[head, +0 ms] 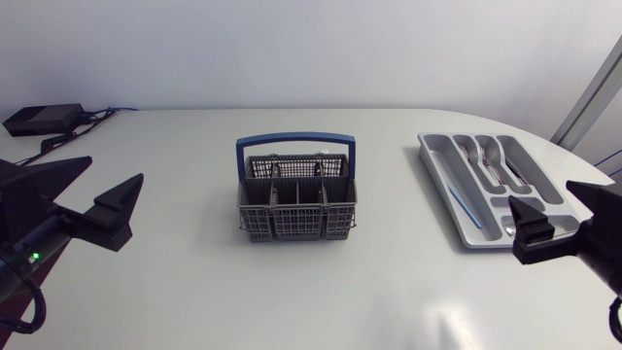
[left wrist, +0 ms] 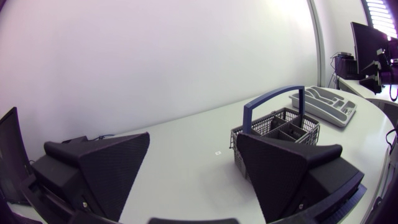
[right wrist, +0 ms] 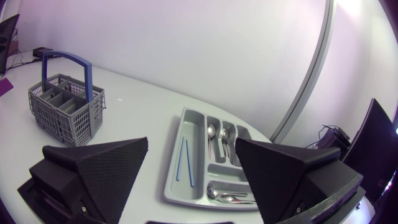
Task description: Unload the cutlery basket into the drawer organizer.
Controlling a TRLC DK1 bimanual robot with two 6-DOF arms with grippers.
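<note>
1. Cutlery basket (head: 296,222): grey mesh walls, split into several compartments. It stands upright near the middle of the table. A blue handle (head: 296,139) arches over it from side to side.
2. Drawer organizer (head: 442,163): a grey plastic tray. It lies flat on the table well to the right of the basket, apart from it and set at a slant.
3. Inside the organizer:
   - A spoon and a fork (head: 484,160) lie side by side in the middle lengthwise compartments, heads toward the far end.
   - Two thin blue sticks lie in the long compartment on the side nearest the basket.
   - More silver cutlery (right wrist: 227,197) sits in the cross compartment at the near end; its kind is hard to make out.
4. Left gripper (head: 117,167): it hangs at the table's left side, well apart from the basket and touching nothing. The jaws are spread wide and grip nothing. In the left wrist view the basket stands ahead, past one finger, with the organizer farther beyond it.
5. Right gripper (head: 540,192): it sits at the table's right side, by the near end of the organizer. The jaws are spread wide and hold nothing. The right wrist view looks out between the two fingers onto the organizer just ahead and below. Its height above the tray cannot be told.
6. Black box (head: 39,119): it sits with cables at the table's far left corner.
</note>
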